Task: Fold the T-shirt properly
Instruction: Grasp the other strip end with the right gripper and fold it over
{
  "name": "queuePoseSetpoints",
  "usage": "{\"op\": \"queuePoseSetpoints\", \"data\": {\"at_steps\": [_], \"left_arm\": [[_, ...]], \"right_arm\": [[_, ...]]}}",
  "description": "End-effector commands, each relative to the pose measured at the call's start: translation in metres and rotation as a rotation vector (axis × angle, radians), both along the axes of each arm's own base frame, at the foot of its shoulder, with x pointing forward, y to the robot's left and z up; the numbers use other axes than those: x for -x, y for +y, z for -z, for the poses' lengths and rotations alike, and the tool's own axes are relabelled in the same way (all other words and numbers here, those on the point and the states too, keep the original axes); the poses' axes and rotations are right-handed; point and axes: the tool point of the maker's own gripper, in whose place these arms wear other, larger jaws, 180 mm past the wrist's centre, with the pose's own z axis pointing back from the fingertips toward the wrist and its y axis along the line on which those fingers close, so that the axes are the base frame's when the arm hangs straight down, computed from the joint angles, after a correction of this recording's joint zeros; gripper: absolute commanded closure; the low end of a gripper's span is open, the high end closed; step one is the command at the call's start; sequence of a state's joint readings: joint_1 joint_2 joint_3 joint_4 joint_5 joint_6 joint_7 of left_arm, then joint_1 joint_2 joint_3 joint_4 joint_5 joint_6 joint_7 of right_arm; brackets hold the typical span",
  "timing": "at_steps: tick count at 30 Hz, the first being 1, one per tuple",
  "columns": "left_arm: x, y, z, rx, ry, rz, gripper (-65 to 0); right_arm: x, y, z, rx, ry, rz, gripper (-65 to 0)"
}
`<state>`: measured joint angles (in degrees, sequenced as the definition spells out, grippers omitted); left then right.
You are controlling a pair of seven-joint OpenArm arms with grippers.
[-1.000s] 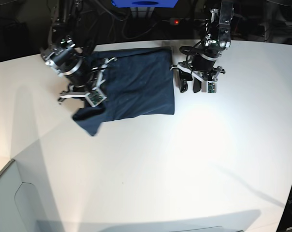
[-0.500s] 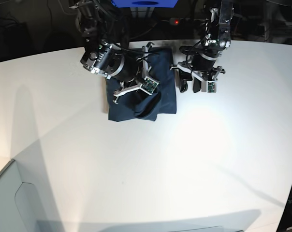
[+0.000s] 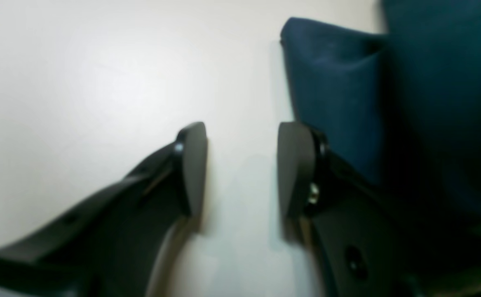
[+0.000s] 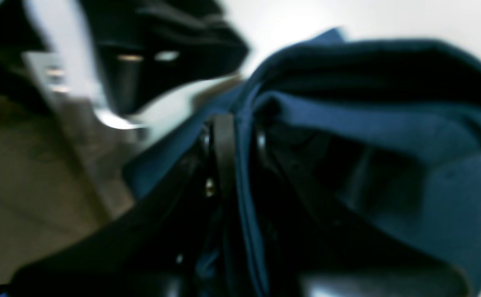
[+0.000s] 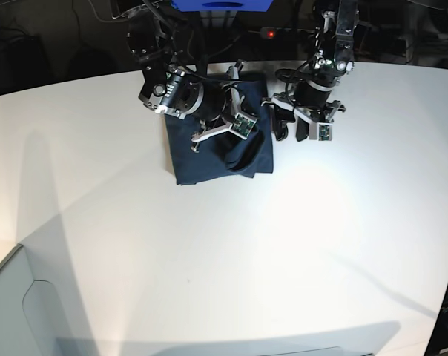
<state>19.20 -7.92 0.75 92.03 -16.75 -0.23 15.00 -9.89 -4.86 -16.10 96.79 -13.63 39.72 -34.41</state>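
The dark navy T-shirt lies partly folded at the back of the white table. My right gripper is shut on a fold of the cloth and holds it over the shirt's right half. In the right wrist view the fingers pinch a blue hem, with the T-shirt bunched beside them. My left gripper is open and empty above the table just right of the shirt's edge. The left wrist view shows it with bare table between the fingers and the T-shirt to the right.
A grey bin corner sits at the front left. A blue object and a red light stand behind the table's back edge. Both arms are close together at the back of the table.
My right gripper has carried the shirt's left side rightward over the rest, so the shirt is now narrower. The left arm has not moved.
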Motion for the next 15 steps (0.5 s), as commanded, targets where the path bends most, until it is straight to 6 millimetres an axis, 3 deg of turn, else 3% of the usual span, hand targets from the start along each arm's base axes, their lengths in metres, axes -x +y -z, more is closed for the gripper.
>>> {"op": "queuePoseSetpoints", "data": {"at_steps": [1,4,11,15], "left_arm": [[0.002,0.000,-0.001,0.001,0.007,0.001,-27.4],[0.003,0.000,-0.001,0.001,0.009,0.001,-27.4],[0.002,0.001,-0.001,0.000,0.006,-0.003,-27.4],[0.007,0.016,-0.008,-0.026,-0.004,-0.019,-27.4]], "right_arm": [[-0.009,0.007,-0.015,-0.052,-0.036,0.000,-0.2],[-0.011,0.005,-0.014,-0.044,-0.038,0.002,-4.2],[-0.011,0.002,-0.015,-0.040,-0.045,0.005,-29.6],[-0.005,-0.005,-0.029,-0.045,-0.085,0.011,-37.9]]}}
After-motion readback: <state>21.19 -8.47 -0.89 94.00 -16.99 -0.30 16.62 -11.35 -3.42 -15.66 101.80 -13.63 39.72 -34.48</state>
